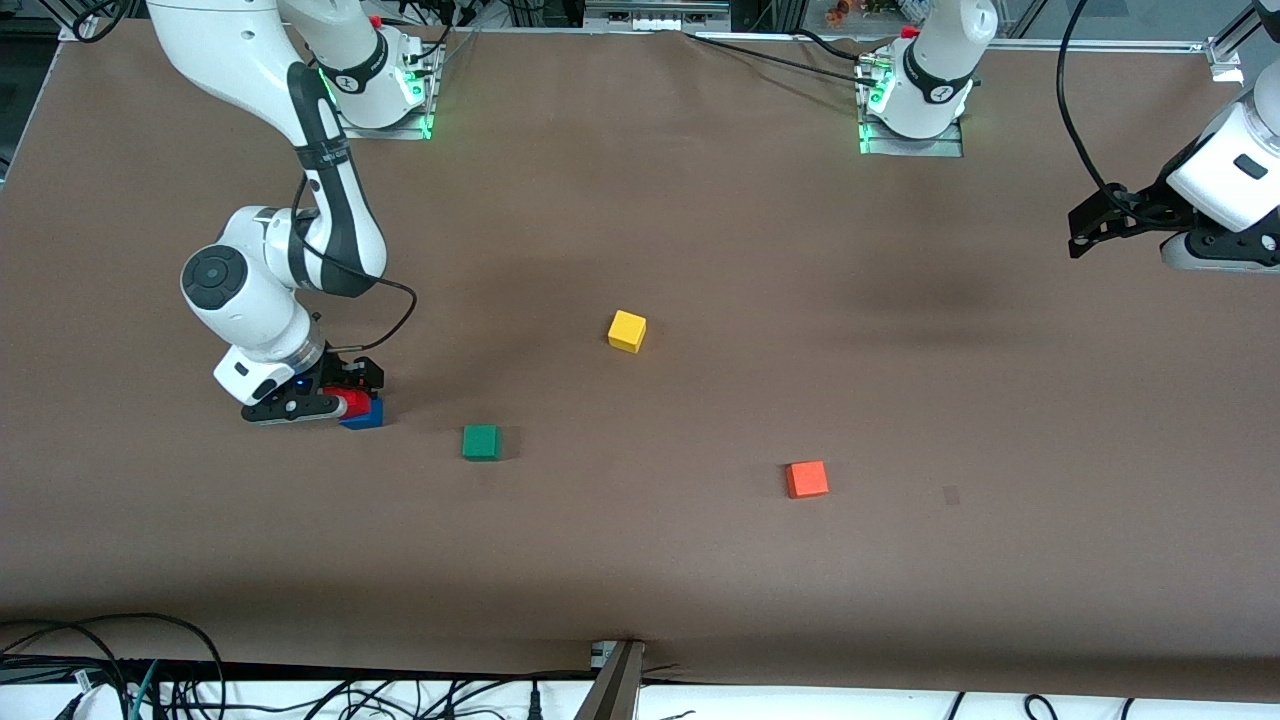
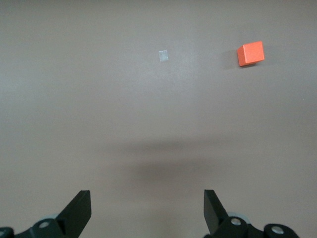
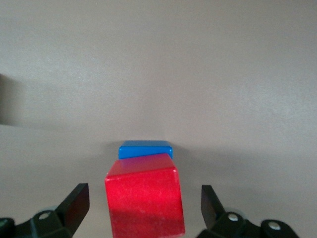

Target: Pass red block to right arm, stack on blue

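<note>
**Red block rests on blue, right gripper spread around it**

Nearest the front camera lies the orange cube [image 1: 806,479], toward the left arm's end of the table; the left wrist view also shows it [image 2: 250,53], with a small pale mark on the table [image 1: 951,495] just beside it.

A little farther from the camera sits the green cube [image 1: 481,442], near the middle of the table but toward the right arm's end.

Slightly farther again, at the right arm's end, is the stack: the red block [image 1: 351,403] sits on the blue cube [image 1: 364,414]. In the right wrist view the red block [image 3: 144,198] is turned a little askew on the blue cube [image 3: 145,149], which shows past its edge. The right gripper [image 1: 345,395] is down at the stack with its fingers [image 3: 74,206] spread apart on either side of the red block, clear gaps showing between each fingertip and the block's faces, so nothing is pinched.

Farther still, near the table's centre, is the yellow cube [image 1: 627,330], standing alone.

The left gripper [image 1: 1090,225] waits up in the air over the left arm's end of the table, well apart from every cube. Its fingers [image 2: 79,210] are spread wide and hold nothing; only bare brown table shows between them.
</note>
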### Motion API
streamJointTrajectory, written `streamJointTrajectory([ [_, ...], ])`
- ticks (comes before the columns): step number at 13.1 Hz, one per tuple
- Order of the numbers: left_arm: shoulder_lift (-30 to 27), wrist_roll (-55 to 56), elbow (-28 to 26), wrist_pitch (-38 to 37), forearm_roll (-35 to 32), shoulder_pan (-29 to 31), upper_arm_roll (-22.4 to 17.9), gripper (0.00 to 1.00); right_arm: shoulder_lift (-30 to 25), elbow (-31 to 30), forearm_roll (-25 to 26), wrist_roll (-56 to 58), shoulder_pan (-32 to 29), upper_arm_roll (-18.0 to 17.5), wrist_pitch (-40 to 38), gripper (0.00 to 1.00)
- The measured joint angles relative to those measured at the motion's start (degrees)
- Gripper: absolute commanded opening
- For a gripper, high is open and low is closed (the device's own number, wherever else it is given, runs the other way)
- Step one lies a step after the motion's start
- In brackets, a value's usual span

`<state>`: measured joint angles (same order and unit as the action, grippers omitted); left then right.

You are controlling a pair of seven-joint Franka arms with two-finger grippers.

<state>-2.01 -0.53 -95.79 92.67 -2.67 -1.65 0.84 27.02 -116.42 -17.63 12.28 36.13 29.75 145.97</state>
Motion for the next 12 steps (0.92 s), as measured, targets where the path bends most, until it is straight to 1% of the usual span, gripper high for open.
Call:
streamJointTrajectory([
  [2,0.0,0.0,0.0,0.0,0.0,0.0,0.0,1.00,-0.7,2.4,0.0,0.1,0.0,1.0,-4.9,1.00],
  [4,0.0,0.0,0.0,0.0,0.0,0.0,0.0,1.00,-1.5,6.2,0.1,0.2,0.0,2.4,-12.2,1.00],
  [9,0.0,0.0,0.0,-0.1,0.0,0.0,0.0,1.00,-2.4,21.4,0.5,0.3,-0.1,7.4,-36.5,1.00],
  [12,0.0,0.0,0.0,-0.1,0.0,0.0,0.0,1.00,-2.6,27.5,0.5,0.3,-0.2,10.3,-46.0,1.00],
])
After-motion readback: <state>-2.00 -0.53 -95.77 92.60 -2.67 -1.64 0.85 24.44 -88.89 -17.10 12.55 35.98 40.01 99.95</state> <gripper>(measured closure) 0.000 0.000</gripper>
